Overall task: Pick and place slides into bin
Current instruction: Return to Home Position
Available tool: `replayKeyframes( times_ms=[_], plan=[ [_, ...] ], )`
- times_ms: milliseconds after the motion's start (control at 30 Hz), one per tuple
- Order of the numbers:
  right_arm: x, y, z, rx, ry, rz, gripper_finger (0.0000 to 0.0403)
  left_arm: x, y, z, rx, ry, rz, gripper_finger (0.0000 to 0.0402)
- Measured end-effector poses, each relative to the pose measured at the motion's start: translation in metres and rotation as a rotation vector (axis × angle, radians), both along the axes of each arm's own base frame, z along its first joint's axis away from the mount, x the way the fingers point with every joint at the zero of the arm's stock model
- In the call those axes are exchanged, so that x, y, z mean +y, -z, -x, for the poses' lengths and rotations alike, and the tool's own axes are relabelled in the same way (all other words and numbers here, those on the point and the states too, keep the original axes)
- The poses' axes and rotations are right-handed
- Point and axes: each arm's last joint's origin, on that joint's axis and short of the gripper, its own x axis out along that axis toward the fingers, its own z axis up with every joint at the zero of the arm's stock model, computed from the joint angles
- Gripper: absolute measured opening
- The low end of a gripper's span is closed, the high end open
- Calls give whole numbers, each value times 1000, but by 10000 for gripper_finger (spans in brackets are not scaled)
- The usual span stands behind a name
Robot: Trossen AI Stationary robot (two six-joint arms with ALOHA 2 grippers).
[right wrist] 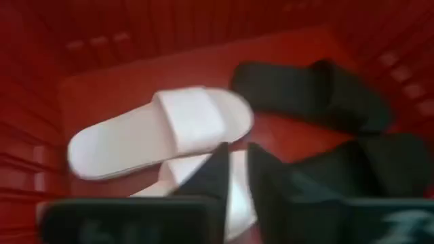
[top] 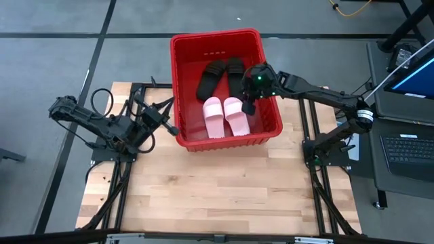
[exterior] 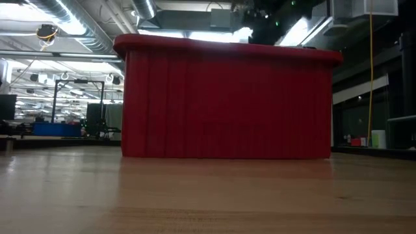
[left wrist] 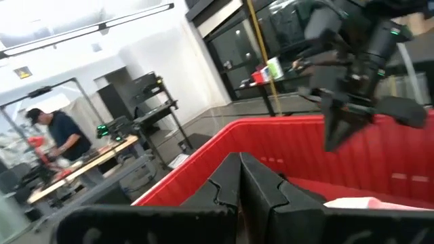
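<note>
Slides: two black [top: 222, 73] and two pink [top: 227, 115], all four lying inside the red bin [top: 184, 88] on the tabletop [top: 224, 190]. Right tool [top: 248, 107] is held above the pink pair, fingers nearly closed, nothing grasped. Left tool [top: 173, 129] is moving beside the bin, clenched, empty.

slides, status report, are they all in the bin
All four slides in the bin: black pair, pink pair. Right claw over the bin, empty. Left claw shut beside it. Nothing in the way.
</note>
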Motion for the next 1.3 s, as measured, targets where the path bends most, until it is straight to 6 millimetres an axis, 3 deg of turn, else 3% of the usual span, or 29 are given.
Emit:
replayKeyframes(
  times_ms=[67,333,533,767,1033,1133,1300],
  plan=[
    [4,-16,0,21,7,58,14,-4,-2,5,-9,30,3,1],
    [40,-80,-3,-37,0,163,6,-18,-17,39,-128,186,82,1],
    [78,-97,-6,-128,-64,117,4,-24,-6,61,-88,310,121,1],
    [134,-71,-17,-118,-35,66,2,-25,30,78,-48,448,310,2],
    [206,-3,-28,-303,-152,-90,2,-38,82,80,-26,502,374,1],
    [224,7,-25,-393,-193,-134,2,-45,96,83,-20,576,405,2],
    [240,8,-21,-436,-186,-166,3,-47,101,91,-44,691,420,1]
  ],
)
